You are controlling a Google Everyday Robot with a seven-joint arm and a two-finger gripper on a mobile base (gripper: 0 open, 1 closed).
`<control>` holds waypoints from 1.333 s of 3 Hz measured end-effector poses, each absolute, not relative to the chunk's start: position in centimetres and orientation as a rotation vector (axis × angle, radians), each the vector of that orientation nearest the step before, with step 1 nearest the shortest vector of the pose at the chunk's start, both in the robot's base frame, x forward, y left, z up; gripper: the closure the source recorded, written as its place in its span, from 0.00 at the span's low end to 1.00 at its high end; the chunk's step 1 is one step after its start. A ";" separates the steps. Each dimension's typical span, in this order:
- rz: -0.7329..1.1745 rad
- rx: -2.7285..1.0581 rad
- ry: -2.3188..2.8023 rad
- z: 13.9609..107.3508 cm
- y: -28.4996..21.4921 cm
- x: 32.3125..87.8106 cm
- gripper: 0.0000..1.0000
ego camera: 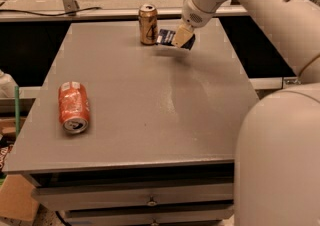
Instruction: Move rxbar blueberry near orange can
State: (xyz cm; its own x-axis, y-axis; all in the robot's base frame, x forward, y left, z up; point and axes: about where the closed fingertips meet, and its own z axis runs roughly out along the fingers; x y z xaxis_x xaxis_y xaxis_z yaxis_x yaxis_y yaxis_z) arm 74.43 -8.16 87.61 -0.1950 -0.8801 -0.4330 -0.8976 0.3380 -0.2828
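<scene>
Pinching rxbar (pixel 165 37), pincer (pixel 181 37) beside orange can (pixel 148 25)

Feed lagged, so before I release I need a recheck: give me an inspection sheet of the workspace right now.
Surface: grey table, drawers below.
Job's things: blue snack bar held just above the table, close beside the upright golden-orange can.
Clutter: red-orange can lying on its side, front left.
Gripper: gripper shut on the snack bar, near the far edge.
Cables: black cable on the ledge behind.
Surroundings: cardboard box lower left.
</scene>
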 end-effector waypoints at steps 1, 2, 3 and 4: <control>0.028 -1.566 2.085 87.2 -6.9 76.3 1.00; 0.018 -1.568 2.090 87.0 -6.5 77.3 1.00; 0.016 -1.559 2.101 86.8 -6.6 77.8 1.00; 0.024 -1.546 2.113 86.8 -6.5 78.1 0.81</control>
